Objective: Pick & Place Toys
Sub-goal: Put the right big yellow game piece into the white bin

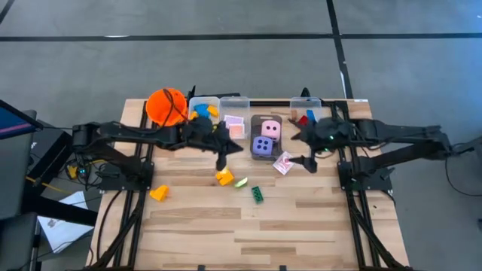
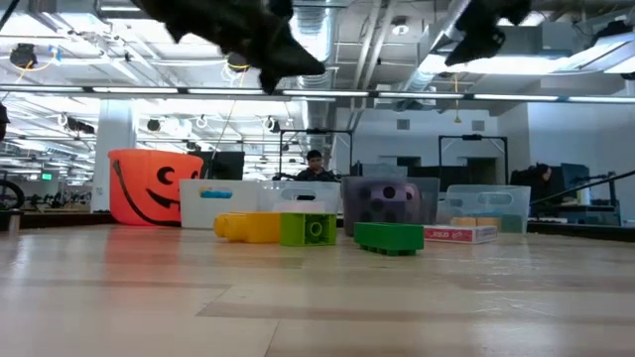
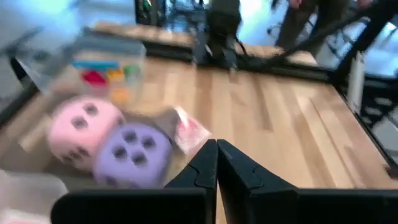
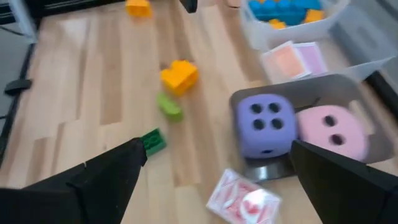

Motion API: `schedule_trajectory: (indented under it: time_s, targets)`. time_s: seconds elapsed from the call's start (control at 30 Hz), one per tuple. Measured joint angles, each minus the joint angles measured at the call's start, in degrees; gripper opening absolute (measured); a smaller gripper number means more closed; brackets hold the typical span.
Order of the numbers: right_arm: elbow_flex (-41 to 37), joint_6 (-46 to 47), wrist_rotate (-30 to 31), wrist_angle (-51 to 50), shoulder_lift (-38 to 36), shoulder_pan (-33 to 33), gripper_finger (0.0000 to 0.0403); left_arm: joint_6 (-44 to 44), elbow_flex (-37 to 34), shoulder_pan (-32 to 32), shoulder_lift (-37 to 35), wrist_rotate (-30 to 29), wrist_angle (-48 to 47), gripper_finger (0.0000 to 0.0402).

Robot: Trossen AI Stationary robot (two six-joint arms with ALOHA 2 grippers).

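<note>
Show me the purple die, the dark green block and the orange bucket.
purple die (image 1: 262, 147), high view, its top face.
dark green block (image 1: 257, 194), high view, its middle.
orange bucket (image 1: 166, 106), high view, its side wall.

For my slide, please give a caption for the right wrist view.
Open right pincer above purple die, pink die and card.

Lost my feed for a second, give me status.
Left gripper shut, empty, above the yellow block. Right gripper open by the loose card. Both dice binned. Nothing blocking.
</note>
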Motion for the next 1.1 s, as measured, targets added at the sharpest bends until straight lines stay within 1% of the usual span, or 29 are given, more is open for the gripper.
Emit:
schedule_trajectory:
  time_s: [0.13,0.23,0.33,0.4,0.5,0.57,0.7,0.77,0.9,1.03,1.1]
  targets:
    - [-7.8,2.3,0.0,3.4,-4.6,4.5,0.04,-3.7,-6.0,-2.8,-0.9,0.0,4.4,0.0]
    - [-14.8,6.8,-0.2,7.6,-7.3,7.0,0.04,-6.3,-9.4,-4.8,-0.6,0.0,9.7,0.0]
    - [-20.4,11.9,-0.2,12.0,-8.9,9.2,0.04,-8.0,-11.7,-6.1,-0.5,0.0,13.6,0.0002]
    - [-22.7,13.4,-0.2,13.9,-9.0,10.3,0.04,-8.3,-12.1,-6.9,-0.5,-0.1,16.3,0.001]
    - [-24.2,13.4,-0.1,14.6,-8.6,11.4,0.04,-9.0,-12.3,-7.5,-0.6,0.0,20.2,0.0037]
    - [-24.2,13.4,-0.1,15.7,-7.6,11.4,0.04,-9.8,-12.2,-7.5,-0.7,-0.1,21.9,0.0065]
    - [-24.2,13.4,0.0,19.1,-5.8,11.2,0.04,-9.9,-12.2,-7.4,-0.7,-4.2,20.0,0.0134]
    - [-24.3,13.2,0.0,20.5,-5.1,11.2,0.04,-7.7,-12.2,-7.4,-0.7,-4.9,17.5,0.0172]
    - [-24.2,11.6,0.0,24.6,-3.4,11.2,0.04,2.9,-12.2,-7.4,-0.8,-5.0,11.9,0.0236]
    - [-24.2,9.9,0.0,28.1,-1.9,11.0,0.04,16.5,-12.2,-7.4,-0.8,-7.1,5.6,0.0275]
    - [-24.2,9.9,0.0,29.1,-1.2,10.6,0.04,21.0,-12.2,-7.4,-0.8,-7.4,2.3,0.0285]
